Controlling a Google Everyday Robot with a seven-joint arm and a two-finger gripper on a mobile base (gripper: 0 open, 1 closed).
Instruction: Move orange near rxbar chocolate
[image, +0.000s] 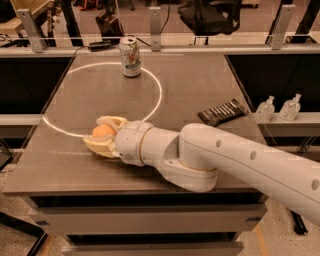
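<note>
The orange (102, 131) sits low over the table's front left, held between the pale fingers (112, 121) of my gripper (98, 134). The gripper is shut on the orange, one finger behind it and one in front. My white arm reaches in from the lower right. The rxbar chocolate (222, 111), a dark flat bar with pale lettering, lies at an angle near the table's right edge, well to the right of the orange and beyond my arm.
A green-and-white soda can (131, 56) stands upright at the back of the table (200, 75). A bright ring of light crosses the left half. Two small clear bottles (277, 108) stand on a ledge right of the table.
</note>
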